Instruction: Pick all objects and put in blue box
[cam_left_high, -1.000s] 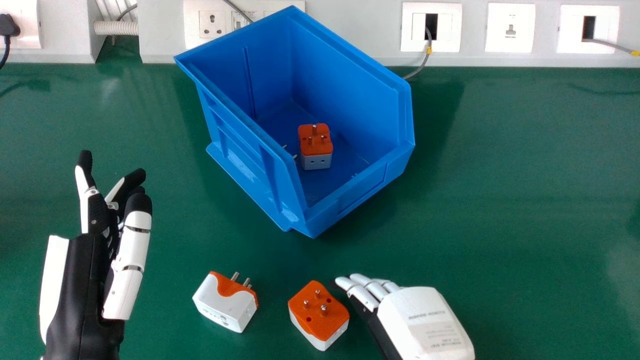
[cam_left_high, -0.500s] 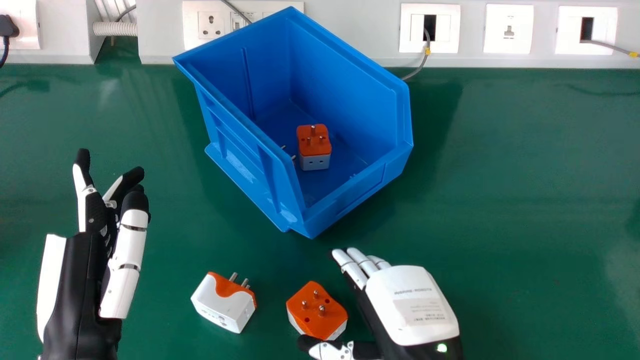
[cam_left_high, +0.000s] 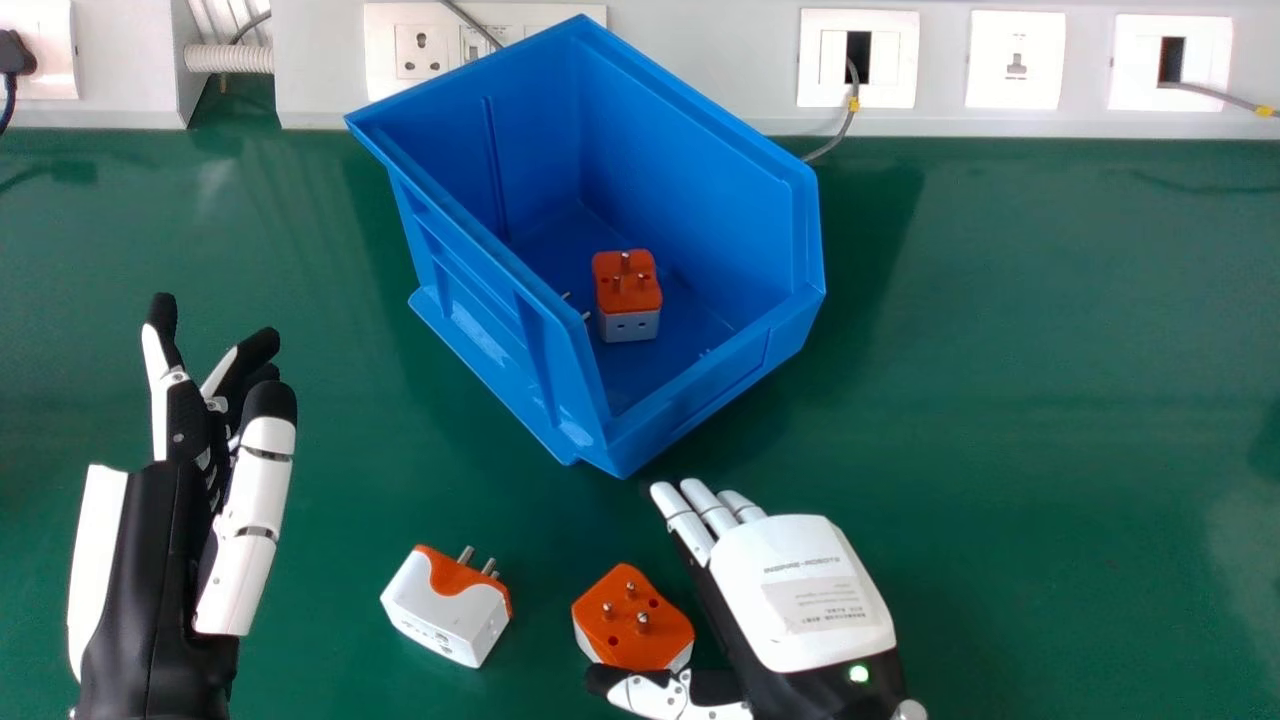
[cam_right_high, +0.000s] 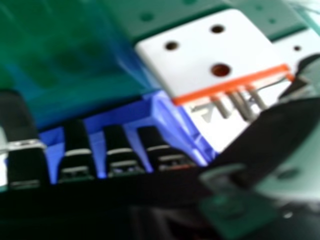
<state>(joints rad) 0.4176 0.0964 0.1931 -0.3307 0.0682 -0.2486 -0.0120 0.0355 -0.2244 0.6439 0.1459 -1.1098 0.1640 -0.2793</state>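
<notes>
In the head view my right hand (cam_left_high: 800, 590) is low over the table, palm side toward an orange and white adapter (cam_left_high: 632, 620); its thumb lies at the adapter's near edge, its fingers are extended past it. In the right hand view, the adapter (cam_right_high: 215, 55) shows its white face and pins close to my right hand (cam_right_high: 120, 155). A second white and orange adapter (cam_left_high: 447, 607) lies to the left on the table. Inside the blue box (cam_left_high: 715, 398) stands another adapter (cam_left_high: 628, 297), with pins of something beside it. My left hand (cam_left_high: 185, 530) is at the left, fingers relaxed.
The green table (cam_left_high: 1040, 400) carries the box in its middle. Behind it runs a pale wall panel with sockets (cam_left_high: 858, 58); a grey cable (cam_left_high: 840, 130) hangs down behind the box's right side.
My right hand has moved forward and slightly left, bringing its thumb into view beside the near adapter. The left hand has stayed in place. The adapters appear to have stayed in place.
</notes>
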